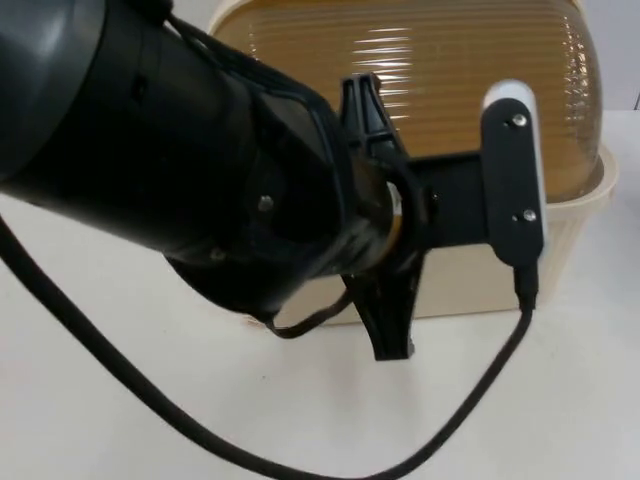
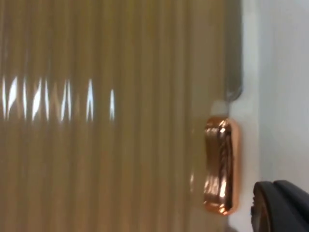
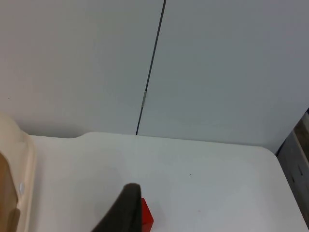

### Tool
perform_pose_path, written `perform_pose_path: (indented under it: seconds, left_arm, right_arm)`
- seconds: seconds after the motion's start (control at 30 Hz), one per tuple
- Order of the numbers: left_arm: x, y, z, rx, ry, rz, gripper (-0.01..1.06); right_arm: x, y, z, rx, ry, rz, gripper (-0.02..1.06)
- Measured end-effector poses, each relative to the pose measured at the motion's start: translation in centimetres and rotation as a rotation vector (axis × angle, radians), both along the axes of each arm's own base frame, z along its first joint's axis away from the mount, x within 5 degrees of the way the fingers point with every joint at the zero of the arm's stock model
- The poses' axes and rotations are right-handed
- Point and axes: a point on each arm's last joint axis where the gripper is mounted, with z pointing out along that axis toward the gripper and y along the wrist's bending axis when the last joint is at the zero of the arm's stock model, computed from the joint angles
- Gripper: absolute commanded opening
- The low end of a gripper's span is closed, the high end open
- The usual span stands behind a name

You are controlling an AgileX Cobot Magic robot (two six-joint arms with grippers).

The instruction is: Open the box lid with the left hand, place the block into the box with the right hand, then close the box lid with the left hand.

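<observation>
Left wrist view, left gripper (image 2: 282, 205) beside lid (image 2: 111, 116) handle (image 2: 221, 166), jaws' opening unclear, block out of view.

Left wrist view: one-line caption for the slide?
Left gripper close to the copper-coloured handle on the box's ribbed amber lid, which is shut.

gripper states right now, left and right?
Left gripper: at the closed box lid, beside its copper handle; open or shut cannot be told.
Right gripper: over the table by the red block; cannot be told.
</observation>
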Motion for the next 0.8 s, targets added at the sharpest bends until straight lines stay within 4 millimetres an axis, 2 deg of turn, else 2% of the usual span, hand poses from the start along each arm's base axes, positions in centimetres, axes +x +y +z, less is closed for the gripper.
perform_pose_path:
  seconds: [0.23,0.53,0.8]
  left_arm:
    - [0.1,0.1,-0.2,-0.012,0.032,-0.017,0.00]
    - [0.6,-0.7,0.9,-0.047,0.010,-0.021,0.00]
    - [0.7,-0.8,1.0,-0.052,0.007,-0.021,0.00]
  right_arm:
    - [0.0,0.0,0.0,0.000,0.000,0.000,1.05]
    - [0.0,0.0,0.0,0.000,0.000,0.000,1.05]
    - [0.0,0.0,0.0,0.000,0.000,0.000,1.05]
